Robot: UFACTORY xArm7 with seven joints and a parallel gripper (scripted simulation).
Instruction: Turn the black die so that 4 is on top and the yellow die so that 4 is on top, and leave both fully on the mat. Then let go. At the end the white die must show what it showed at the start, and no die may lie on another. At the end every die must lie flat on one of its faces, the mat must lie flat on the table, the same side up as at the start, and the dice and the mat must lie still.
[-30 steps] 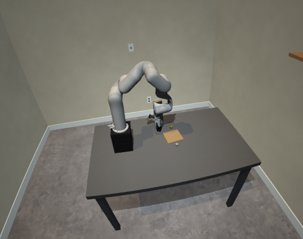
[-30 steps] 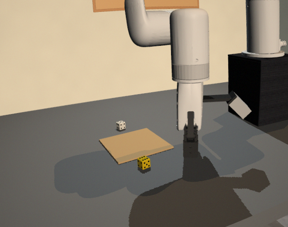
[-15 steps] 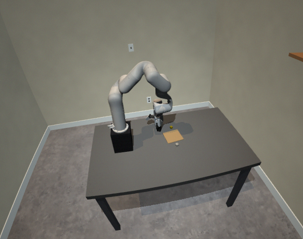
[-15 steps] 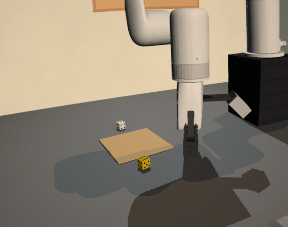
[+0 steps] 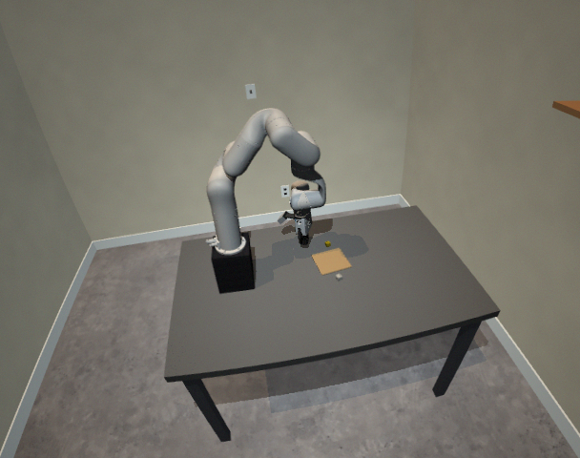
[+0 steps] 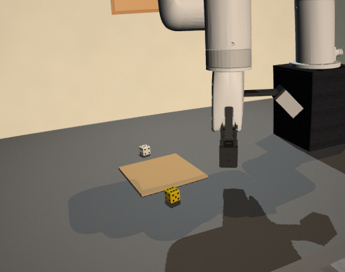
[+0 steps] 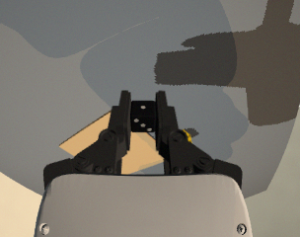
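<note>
Black die (image 7: pixel 143 117) is pinched between the fingers of the gripper (image 5: pixel 303 241) (image 6: pixel 228 166) (image 7: pixel 143 104), and is held above the table (image 5: pixel 290 315) (image 6: pixel 49 164) (image 7: pixel 27 84), off the mat (image 5: pixel 331 260) (image 6: pixel 164 174) (image 7: pixel 92 141). In the wrist view one pip is shown on one of its faces and three on another; by the fingers it is hidden from the exterior view. As seen from the top, the gripper is held between the far edge of the table and the mat's far left corner. The yellow die (image 5: pixel 327 243) (image 6: pixel 172 195) (image 7: pixel 187 136) is set on the table just beyond the mat's far edge, with six pips turned up. The white die (image 5: pixel 339 277) (image 6: pixel 144 150) is placed near the mat's opposite edge, also off it. No die is rested on another, and the mat is laid flat.
</note>
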